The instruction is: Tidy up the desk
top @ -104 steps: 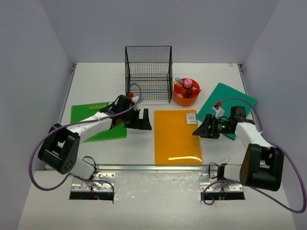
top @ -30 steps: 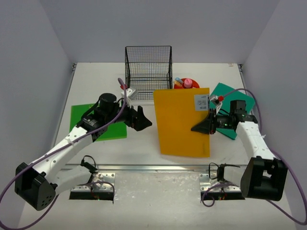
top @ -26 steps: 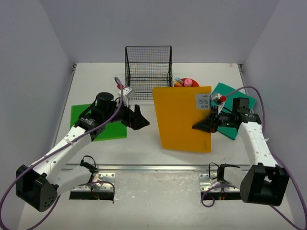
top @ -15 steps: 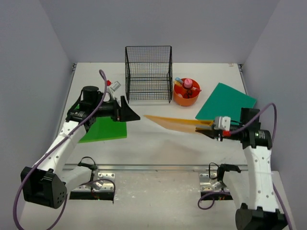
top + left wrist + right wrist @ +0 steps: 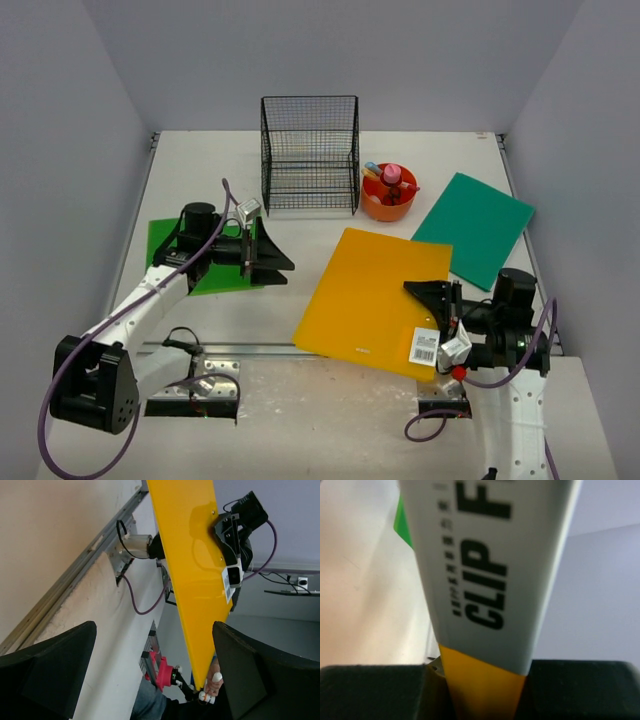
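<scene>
The orange folder [image 5: 365, 300] is up off the tabletop [image 5: 200, 170], pinched at its near right corner, just by the white barcode label, in the right gripper [image 5: 437, 300]. The right wrist view shows the sheet wedged tight between the two black fingers. It hangs tilted at the near right, its near edge out over the silver rail [image 5: 260, 350] that runs along the tabletop's near side.

The left gripper [image 5: 272, 262] hovers at the left over the light green folder [image 5: 160, 240], spread wide with nothing between its fingers [image 5: 50, 665], and its camera looks straight at the orange sheet.

To my eye this is the filing step: one folder in the air, two more lying flat. The likely home is the black wire rack [image 5: 310, 150] at the far middle. That calls for carrying the folder across, turning it on edge and sliding it down between the wires. A pass to the waiting left gripper also looks possible.

The round orange tray [image 5: 375, 210], full of small bits, sits just right of the rack and could be clipped by a swinging corner. The dark green folder [image 5: 475, 225] lies at the far right, well clear. A broad, thin sheet held by one corner will probably flex and sag.
</scene>
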You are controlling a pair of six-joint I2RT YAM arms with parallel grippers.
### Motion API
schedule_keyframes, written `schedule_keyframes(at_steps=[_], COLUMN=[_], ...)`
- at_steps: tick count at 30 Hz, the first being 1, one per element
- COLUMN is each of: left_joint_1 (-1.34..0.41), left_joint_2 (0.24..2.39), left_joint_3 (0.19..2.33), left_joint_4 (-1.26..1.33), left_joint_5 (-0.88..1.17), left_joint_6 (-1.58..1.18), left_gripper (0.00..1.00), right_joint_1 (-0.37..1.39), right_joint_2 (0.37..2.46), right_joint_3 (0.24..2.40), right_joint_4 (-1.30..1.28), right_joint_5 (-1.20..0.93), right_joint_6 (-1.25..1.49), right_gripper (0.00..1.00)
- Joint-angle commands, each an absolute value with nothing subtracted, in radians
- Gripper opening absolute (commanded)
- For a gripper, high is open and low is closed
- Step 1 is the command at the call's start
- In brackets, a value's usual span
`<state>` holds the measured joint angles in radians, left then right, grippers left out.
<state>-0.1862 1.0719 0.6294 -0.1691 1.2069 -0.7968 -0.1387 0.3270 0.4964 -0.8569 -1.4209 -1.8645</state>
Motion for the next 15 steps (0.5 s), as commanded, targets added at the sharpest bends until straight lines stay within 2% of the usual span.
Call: schedule_keyframes(at_steps=[1, 9, 15], left_joint_1=[-0.258, -0.389, -0.496], left_joint_2=[1.09, 1.256, 1.4], left_joint_3=[0.65, 0.777, 0.932], left_joint_4=[0.002, 0.058, 0.117], left_joint_5=[1.238, 1.178, 1.175], left_joint_6=[-0.912, -0.897, -0.915], left_gripper=[1.0, 0.99, 0.87], right_joint_1=[-0.138, -0.139, -0.138], right_joint_2=[0.323, 0.447, 0.498], right_joint_3=[0.503, 0.622, 0.647], right_joint_4=[-0.736, -1.018, -1.126], right_joint_5=[-1.566, -1.602, -1.628], right_joint_6=[-2.005, -2.328, -2.509], right_gripper=[0.0, 0.0, 0.0])
